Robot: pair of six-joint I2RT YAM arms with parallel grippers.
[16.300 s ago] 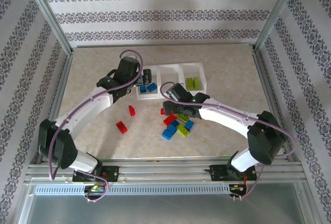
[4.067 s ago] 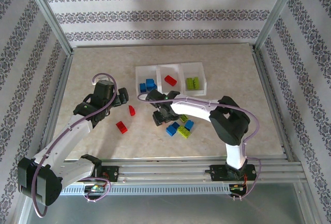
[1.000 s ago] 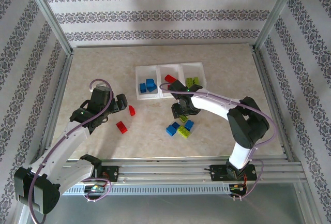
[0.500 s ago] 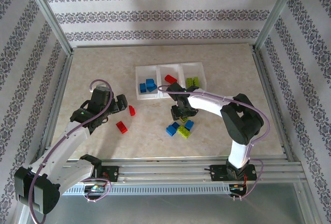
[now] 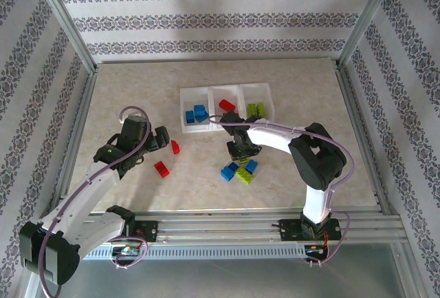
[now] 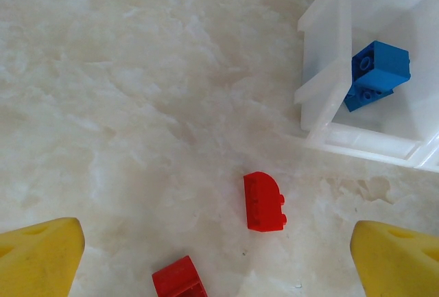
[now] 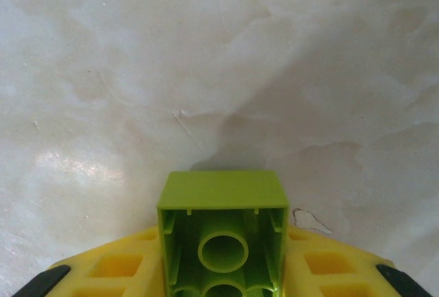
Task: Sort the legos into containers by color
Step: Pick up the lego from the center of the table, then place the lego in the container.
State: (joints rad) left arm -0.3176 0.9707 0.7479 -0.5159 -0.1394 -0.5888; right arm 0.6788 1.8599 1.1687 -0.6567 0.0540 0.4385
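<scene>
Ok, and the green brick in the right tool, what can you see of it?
The green brick is lime, glossy plastic, squarish, seen from its hollow underside: thin walls, a round tube inside. The right tool's yellow fingers flank it, one against each side. Beyond it lies the pale marbled table; whether they touch I cannot tell.

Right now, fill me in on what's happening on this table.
Lego bricks are being sorted by colour into a row of three white bins. The right gripper is shut on a lime green brick near the loose blue and green pile. The left gripper hangs open above two red bricks on the table. The bins hold blue bricks, two red bricks and green bricks, one colour each.
</scene>
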